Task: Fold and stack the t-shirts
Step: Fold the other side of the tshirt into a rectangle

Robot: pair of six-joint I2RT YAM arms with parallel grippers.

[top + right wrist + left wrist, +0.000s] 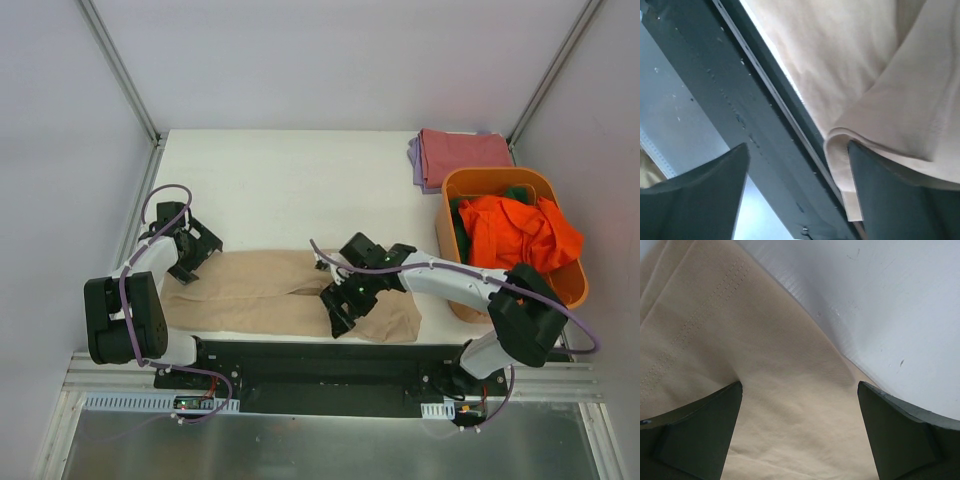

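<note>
A beige t-shirt [260, 290] lies flattened along the near edge of the white table [300, 190]. My left gripper [190, 262] is open over its left end; the left wrist view shows beige cloth [765, 340] between the spread fingers of my left gripper [800, 385]. My right gripper [338, 308] is open at the shirt's near right part. In the right wrist view, a folded beige hem [840, 150] hangs over the table edge against one finger of my right gripper [797, 145]. A dusty red shirt [465, 150] lies folded on a lavender one [415, 160] at the back right.
A rigid orange tub [500, 176] stands at the right, holding a crumpled bright orange shirt [520, 235] and a dark green one [458, 228]. A black rail [320, 360] runs along the table's near edge, also in the right wrist view [715, 75]. Grey walls enclose the table.
</note>
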